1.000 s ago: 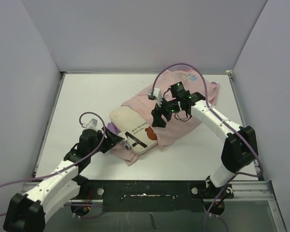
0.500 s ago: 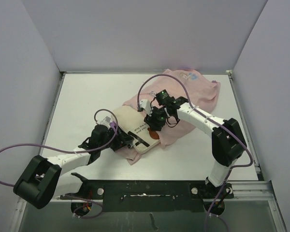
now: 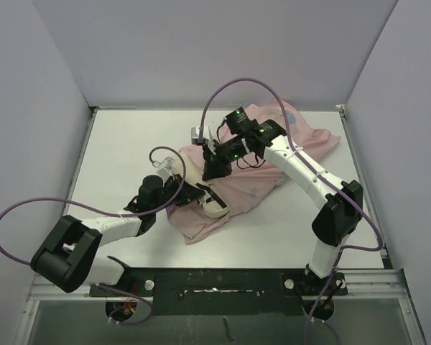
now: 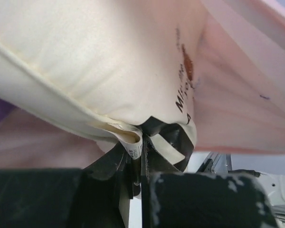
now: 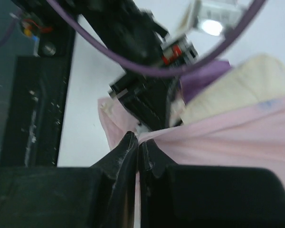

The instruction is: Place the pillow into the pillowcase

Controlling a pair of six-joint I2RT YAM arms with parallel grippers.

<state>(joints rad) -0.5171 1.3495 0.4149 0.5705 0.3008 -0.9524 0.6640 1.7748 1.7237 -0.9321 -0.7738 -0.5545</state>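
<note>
**Item 1: plump cream-beige rectangular pillow with black lettering** (image 3: pixel 214 207). It lies at the centre of the overhead view on the white bench (image 3: pixel 122 144). I see only one end of it, poking out toward the lower left. The rest is under pink fabric.

**Item 2: large thin fabric pillowcase, pale pink side outward** (image 3: pixel 273 180). It runs from the middle of the overhead view to the upper right, rumpled and draped over most of the pillow. A patch of purple shows beside the pillow in the right wrist view.

**Item 3: left hand** (image 4: pixel 135 159). Its fingers are clamped together on the seam at the pillow's exposed corner, right by a small white tag (image 4: pixel 134 148).

**Item 4: right hand** (image 5: pixel 137 145). Its fingers are pinched together on the pillowcase's edge, just above the exposed pillow end and close to the left hand.

**Status, as I judge it:** well along.
- Done: the bulk of the pillow sits inside the sleeve.
- Left: drawing the opening over the last exposed end, or pushing that end in, and then smoothing the fabric.
- I cannot tell whether the pillow's far corners are seated in the closed end.
</note>
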